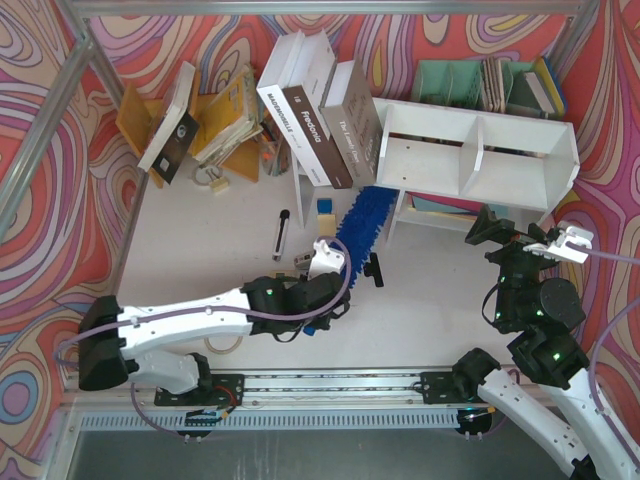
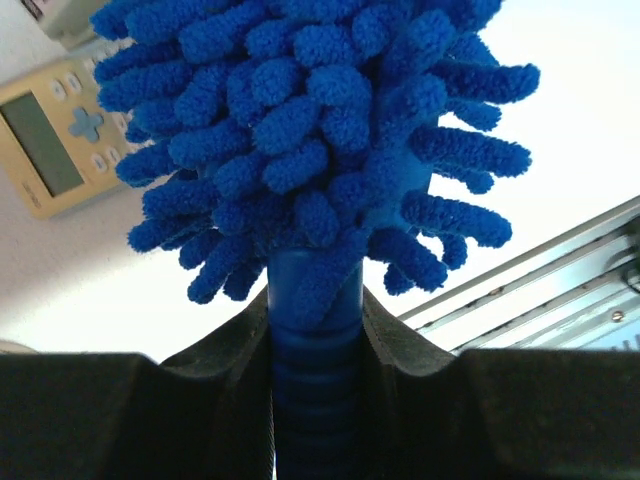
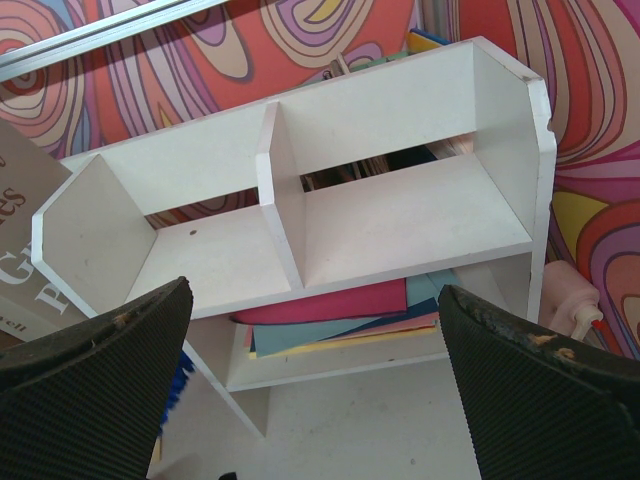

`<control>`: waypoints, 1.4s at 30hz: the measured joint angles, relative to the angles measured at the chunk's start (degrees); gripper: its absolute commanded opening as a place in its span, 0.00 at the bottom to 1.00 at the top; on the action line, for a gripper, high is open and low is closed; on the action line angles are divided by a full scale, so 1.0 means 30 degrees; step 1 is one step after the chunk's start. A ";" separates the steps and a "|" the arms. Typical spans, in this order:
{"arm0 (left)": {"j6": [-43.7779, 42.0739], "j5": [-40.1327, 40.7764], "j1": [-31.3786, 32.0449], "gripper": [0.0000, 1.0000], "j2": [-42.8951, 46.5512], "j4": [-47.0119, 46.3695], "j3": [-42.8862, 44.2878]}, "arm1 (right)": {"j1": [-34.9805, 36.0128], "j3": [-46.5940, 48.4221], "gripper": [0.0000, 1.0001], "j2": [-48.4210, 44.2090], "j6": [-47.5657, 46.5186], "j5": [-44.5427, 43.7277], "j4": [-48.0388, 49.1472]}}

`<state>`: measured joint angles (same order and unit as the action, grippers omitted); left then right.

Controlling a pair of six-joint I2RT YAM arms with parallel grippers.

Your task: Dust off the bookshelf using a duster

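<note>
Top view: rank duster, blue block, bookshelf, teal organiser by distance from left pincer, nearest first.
1. duster: gripped in the left pincer.
2. blue block: on the table just beyond, left of the duster head.
3. bookshelf: back right.
4. teal organiser: behind the bookshelf, against the wall.

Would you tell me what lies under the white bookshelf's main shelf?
Pink, blue and yellow sheets, stacked on the lower board. The bookshelf covers their far ends.
</note>
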<state>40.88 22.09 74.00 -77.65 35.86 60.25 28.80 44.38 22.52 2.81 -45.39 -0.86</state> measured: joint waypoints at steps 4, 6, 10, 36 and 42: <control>-0.0211 0.0306 0.0000 0.00 0.0692 -0.0583 0.0109 | 0.0000 0.0000 0.99 0.0000 0.0000 0.0000 0.0000; -0.0211 0.0313 -0.0007 0.00 0.0313 -0.0729 0.0095 | 0.0000 0.0000 0.99 0.0000 0.0000 0.0000 0.0000; -0.0051 0.0204 -0.0022 0.00 -0.1479 -0.1515 -0.0415 | 0.0000 0.0000 0.99 0.0000 0.0000 0.0000 -0.0007; -0.0423 0.0459 0.0372 0.00 0.0867 0.2885 0.1355 | 0.0000 0.0000 0.99 0.0000 -0.0095 -0.0007 0.0044; -0.0503 0.0401 0.1508 0.00 0.2346 0.6258 0.1836 | 0.0000 0.0007 0.99 0.0306 -0.0073 -0.0066 0.0051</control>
<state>39.38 23.29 78.52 -70.61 54.63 65.76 28.80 44.40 23.44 2.59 -45.58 -0.71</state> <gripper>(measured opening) 0.344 0.987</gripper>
